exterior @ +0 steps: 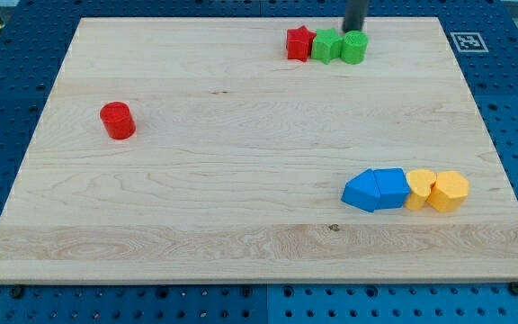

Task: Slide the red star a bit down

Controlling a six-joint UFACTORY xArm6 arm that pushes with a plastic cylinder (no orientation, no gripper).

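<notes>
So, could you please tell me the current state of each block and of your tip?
Red star block: at the view's top, touching a green block.
Two green blocks: side by side.
Red cylinder block: upright, alone.
Two blue blocks: touching.
Two yellow blocks: touching.
My tip: behind the right-hand green block.

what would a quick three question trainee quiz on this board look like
1. True or false: the red star touches a green block.
2. Which block lies alone at the view's left? A) red cylinder B) a blue block C) a yellow block
3. Fill in: my tip is just behind the green block at the ____ end of the top row.

Key:
1. True, the star sits against the left green block.
2. A. The two blue blocks and two yellow blocks form a row at the lower right.
3. Right.
</notes>
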